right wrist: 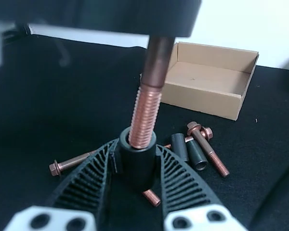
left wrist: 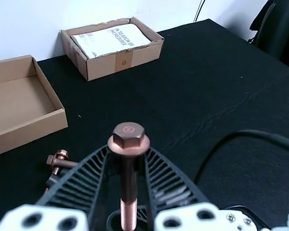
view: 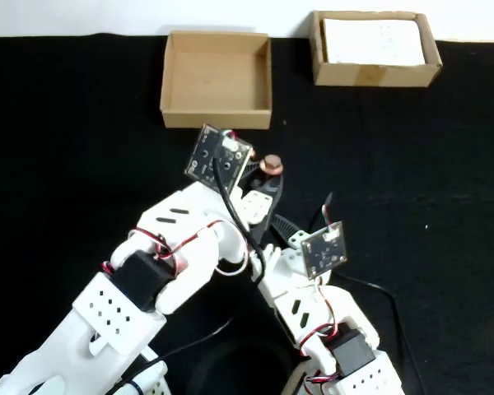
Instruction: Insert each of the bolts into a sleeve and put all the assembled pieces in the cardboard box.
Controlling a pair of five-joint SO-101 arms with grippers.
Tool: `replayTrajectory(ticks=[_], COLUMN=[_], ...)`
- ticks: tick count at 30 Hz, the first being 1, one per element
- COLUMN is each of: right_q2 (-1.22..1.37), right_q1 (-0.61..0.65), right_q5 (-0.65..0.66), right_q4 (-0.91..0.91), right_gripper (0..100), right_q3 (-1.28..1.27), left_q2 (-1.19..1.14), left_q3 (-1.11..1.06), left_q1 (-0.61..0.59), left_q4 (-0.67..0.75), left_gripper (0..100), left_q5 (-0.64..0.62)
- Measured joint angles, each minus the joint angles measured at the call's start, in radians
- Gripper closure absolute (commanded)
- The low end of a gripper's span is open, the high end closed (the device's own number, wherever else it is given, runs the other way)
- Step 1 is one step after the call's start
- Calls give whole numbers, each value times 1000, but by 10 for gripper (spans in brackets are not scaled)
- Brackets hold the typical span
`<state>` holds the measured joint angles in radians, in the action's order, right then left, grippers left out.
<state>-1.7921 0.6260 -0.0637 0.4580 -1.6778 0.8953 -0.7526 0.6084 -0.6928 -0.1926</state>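
The jaws of the left arm point(view: 181, 239) are clamping a copper bolt point(left wrist: 128, 144) by its smooth shank, just under the flanged hexagonal head, and the head is sticking out beyond the jaw tips. The jaws of the right arm point(view: 313, 304) are holding a black sleeve point(right wrist: 136, 166) firmly between them, with its open end facing the bolt. The threaded end of the bolt is sitting inside the mouth of the sleeve, while most of the thread is showing outside it. The two arms are meeting near the middle of the black worktop point(view: 58, 123), in front of the open cardboard box point(view: 216, 78), which is lying at the far edge. A second box point(view: 329, 72), well to the side of the first one, is carrying a white printed sheet point(view: 370, 41). More parts are lying loose on the worktop between the arms and the cardboard box: two spare bolts point(right wrist: 209, 151) are resting close against two spare sleeves point(right wrist: 196, 155), and a single bolt point(right wrist: 70, 164) is lying apart from this group. The tip of one more threaded end point(right wrist: 151, 196) is showing beside the held sleeve.
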Motion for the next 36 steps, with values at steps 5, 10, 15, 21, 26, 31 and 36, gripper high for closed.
replayTrajectory(ticks=[5,10,15,21,26,31,36], right_q2=[0,0,0,2,2,2,2], right_q1=[0,0,0,2,2,2,0], right_q5=[0,0,0,0,0,0,0], right_q4=[2,2,2,2,2,3,2], right_gripper=[991,991,991,991,991,991,991], right_q3=[0,0,0,0,0,0,0], left_q2=[-3,-5,-5,-3,-3,5,-3], left_q3=[0,-6,-41,-63,-63,-61,-63], left_q1=[-26,-37,-38,-38,-38,-38,-38], left_q4=[3,21,23,29,14,-41,-60], left_gripper=[991,991,991,991,991,991,991], left_q5=[2,2,0,0,0,0,74])
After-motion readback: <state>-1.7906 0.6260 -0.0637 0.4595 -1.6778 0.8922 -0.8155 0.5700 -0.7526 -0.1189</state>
